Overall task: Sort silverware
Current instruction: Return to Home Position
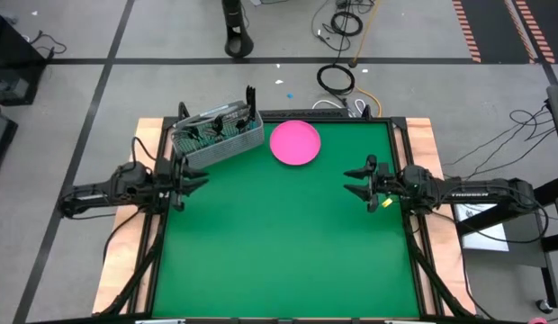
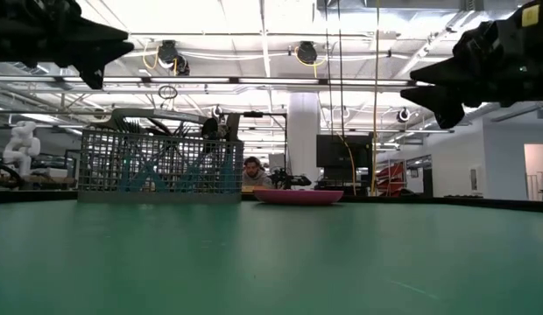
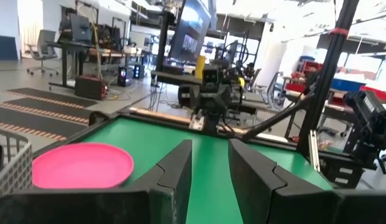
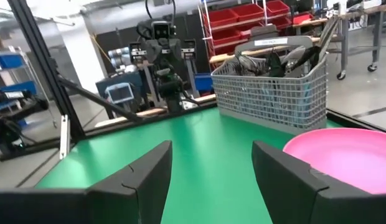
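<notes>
Green table (image 1: 279,252) runs out from the low camera, and both arms hang above it, one at each side, approx. level w/ each other. Left gripper (image 1: 200,176) sits over the left edge, just beside the near end of the grey wire basket (image 1: 223,144). Its fingers (image 3: 177,171) are apart w/ a modest gap and hold nothing. Right gripper (image 1: 348,181) faces it from the right edge, well apart. Its fingers (image 4: 146,171) are spread wider, also w/ nothing between them. Silverware (image 1: 211,124) stands packed in the basket at the far left of the table: dark handles poke up over the rim, and bluish bits show thru the mesh in the low view. Pink plate (image 1: 294,142) lies flat just right of the basket w/ a small gap between them. Beyond the table, a person (image 2: 251,172) is in the room, far back.
</notes>
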